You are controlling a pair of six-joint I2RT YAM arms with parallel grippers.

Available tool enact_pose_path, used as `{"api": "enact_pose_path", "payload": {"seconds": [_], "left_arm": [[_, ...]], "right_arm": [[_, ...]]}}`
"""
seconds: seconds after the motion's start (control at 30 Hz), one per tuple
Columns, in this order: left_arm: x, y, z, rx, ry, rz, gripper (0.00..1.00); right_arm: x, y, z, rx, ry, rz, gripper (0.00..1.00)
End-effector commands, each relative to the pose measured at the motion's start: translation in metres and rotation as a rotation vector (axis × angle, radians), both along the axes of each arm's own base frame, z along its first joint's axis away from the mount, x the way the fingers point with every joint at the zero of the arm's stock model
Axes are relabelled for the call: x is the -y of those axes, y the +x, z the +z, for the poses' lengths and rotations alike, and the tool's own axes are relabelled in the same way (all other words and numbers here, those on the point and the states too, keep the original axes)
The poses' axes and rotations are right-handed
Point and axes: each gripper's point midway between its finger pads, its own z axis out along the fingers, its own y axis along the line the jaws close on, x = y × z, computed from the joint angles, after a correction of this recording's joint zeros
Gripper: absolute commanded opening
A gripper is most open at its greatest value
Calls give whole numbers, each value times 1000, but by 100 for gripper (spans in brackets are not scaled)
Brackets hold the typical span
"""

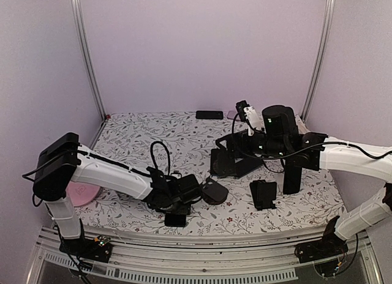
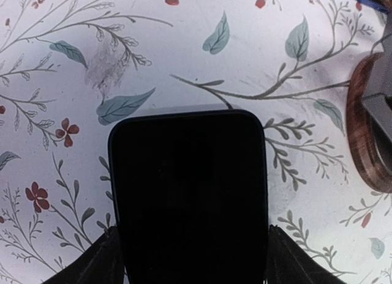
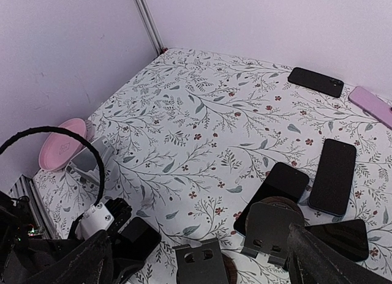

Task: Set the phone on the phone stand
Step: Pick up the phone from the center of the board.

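Black rectangular smartphone lies screen-up and flat on the white floral tablecloth, just left of the round wooden-base phone stand and not touching it. A strip of cloth shows between the two.

Left gripper straddles the phone's near end. Its black fingers sit right against both long edges. Can't tell whether they're actually clamping or only alongside.

Right gripper is spread wide with nothing between the fingers. It is raised above the cloth, beyond and to the right of the stand.

A second dark stand is to the right of the wooden-base stand, apart from it. A pink round dish is well to the left of the stand, at the cloth's edge. A spare black phone lies well beyond the stand, at the far wall. A pink phone is next to that one, also far from the stand.
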Motion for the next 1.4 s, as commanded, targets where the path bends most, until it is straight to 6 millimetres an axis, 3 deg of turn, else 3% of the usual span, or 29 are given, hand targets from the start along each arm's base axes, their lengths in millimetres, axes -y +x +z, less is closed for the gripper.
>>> {"api": "enact_pose_path", "payload": {"seconds": [0.0,0.2,0.73,1.37], "left_arm": [[-13,-17,-31,-80,42,-4,64],[-11,-1,-19,-8,12,-17,52],[-12,48,20,199,-44,-50,52],[-13,62,50,322,-101,-90,52]], "right_arm": [[-11,-2,-2,-11,33,46,99],[-26,-5,-5,-57,76,96,99],[-70,-3,-22,-188,171,193,99],[-95,3,-41,-280,202,230,99]]}}
